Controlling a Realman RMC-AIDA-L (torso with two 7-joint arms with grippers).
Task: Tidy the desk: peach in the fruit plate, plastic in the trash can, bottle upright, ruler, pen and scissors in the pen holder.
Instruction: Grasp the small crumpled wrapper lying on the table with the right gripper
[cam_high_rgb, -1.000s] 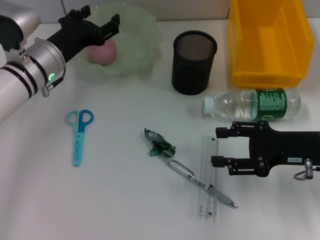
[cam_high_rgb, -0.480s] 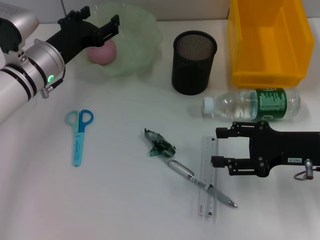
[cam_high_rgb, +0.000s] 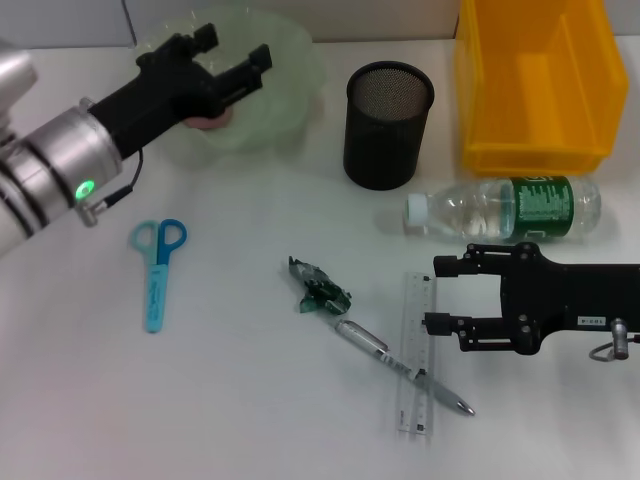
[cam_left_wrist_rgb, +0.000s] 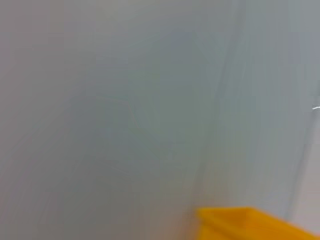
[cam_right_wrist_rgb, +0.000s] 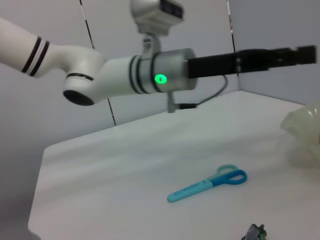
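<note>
Left gripper (cam_high_rgb: 232, 62) hangs over the plate (cam_high_rgb: 285, 90), fingers spread, grasping nothing; peach (cam_high_rgb: 208, 121) lies in the plate beneath it; right gripper (cam_high_rgb: 438, 295) rests released beside the ruler (cam_high_rgb: 415, 350), near the bottle (cam_high_rgb: 505, 207); scissors (cam_high_rgb: 158, 270) lie apart.

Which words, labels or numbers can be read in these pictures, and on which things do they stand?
None can be read.
Bottle: green label with white print, too small to read.
Ruler: scale marks, numbers too small to read.
Right gripper: small white mark on its body, unreadable.
Scissors: faint print on the handle, unreadable.
</note>
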